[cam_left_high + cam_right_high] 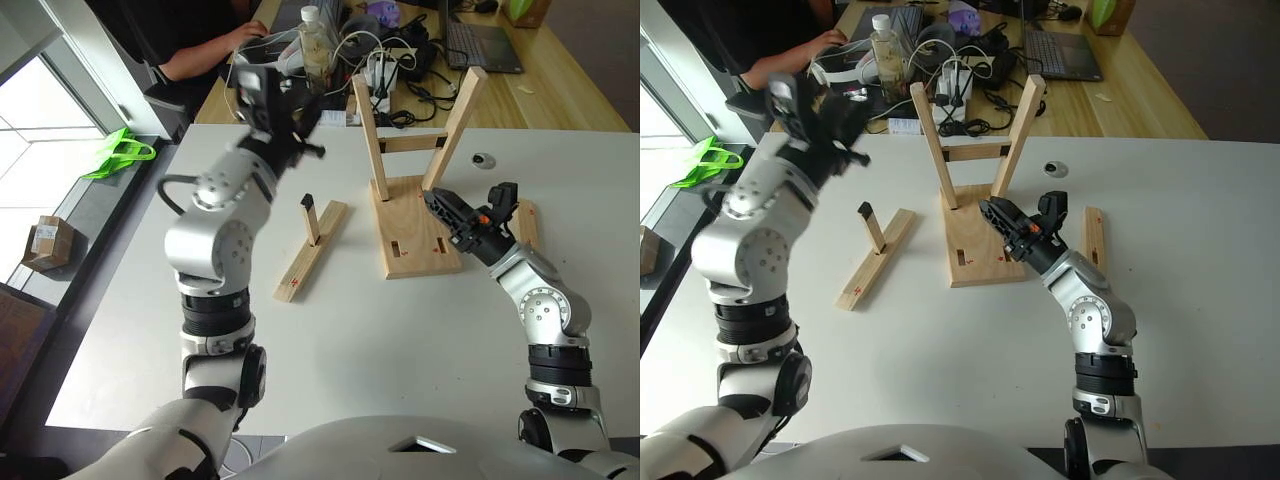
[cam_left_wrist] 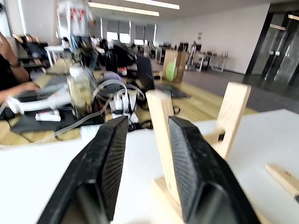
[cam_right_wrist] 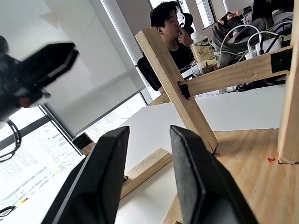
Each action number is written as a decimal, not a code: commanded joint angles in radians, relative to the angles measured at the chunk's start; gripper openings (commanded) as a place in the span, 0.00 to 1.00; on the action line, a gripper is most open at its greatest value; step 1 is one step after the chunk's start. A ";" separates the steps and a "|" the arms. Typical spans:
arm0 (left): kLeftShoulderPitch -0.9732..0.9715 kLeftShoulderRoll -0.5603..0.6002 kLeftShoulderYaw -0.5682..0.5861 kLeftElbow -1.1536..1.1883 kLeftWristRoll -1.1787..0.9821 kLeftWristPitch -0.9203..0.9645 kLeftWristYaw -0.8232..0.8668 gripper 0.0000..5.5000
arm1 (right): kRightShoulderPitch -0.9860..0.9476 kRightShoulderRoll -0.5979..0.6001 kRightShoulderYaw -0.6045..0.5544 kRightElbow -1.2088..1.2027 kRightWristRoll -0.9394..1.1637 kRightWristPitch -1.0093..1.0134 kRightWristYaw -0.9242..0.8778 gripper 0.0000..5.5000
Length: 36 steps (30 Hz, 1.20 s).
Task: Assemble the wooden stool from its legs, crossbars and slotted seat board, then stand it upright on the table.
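While both arms hang over a white table (image 1: 400, 350), one wooden stool sits on it half built and upside down. One pale seat board (image 1: 418, 264) lies flat near the table's centre. Two legs stand up from its far end, one at 11 o'clock (image 1: 369, 135) and one at 1 o'clock (image 1: 455, 125), leaning apart toward their tops. One crossbar (image 1: 412, 143) joins them, dark at each joint. Two empty rectangular slots (image 1: 397, 247) show in the board's near half.

At 9 o'clock from the board lies one loose wooden bar (image 1: 300, 270), with one short, black-tipped peg (image 1: 311, 215) standing from it. At 3 o'clock lies one more wooden piece (image 1: 527, 222), flat on the table. Small red marks dot the wood, too small to read.

The left gripper (image 2: 148, 120) is raised at 10 o'clock from the board, its fingers spread with nothing between them. The right gripper (image 3: 149, 130) is low over the board's 3 o'clock edge, its fingers parted and holding nothing.
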 commanded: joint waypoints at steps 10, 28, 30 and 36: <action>-0.146 -0.089 0.318 -0.118 -0.259 -0.020 0.161 0.28 | 0.018 0.008 0.013 -0.024 -0.002 0.012 -0.014 0.29; 0.098 0.061 -0.035 -0.288 -0.122 0.359 0.040 0.28 | 0.020 -0.007 0.007 -0.020 -0.002 0.019 -0.014 0.29; 0.102 0.108 -0.018 -0.285 -0.094 0.371 0.048 0.28 | 0.020 -0.005 0.007 -0.021 -0.003 0.018 -0.018 0.29; 0.205 0.256 0.011 -0.310 -0.029 0.350 0.014 0.28 | 0.046 -0.007 0.005 -0.041 -0.004 0.016 -0.025 0.29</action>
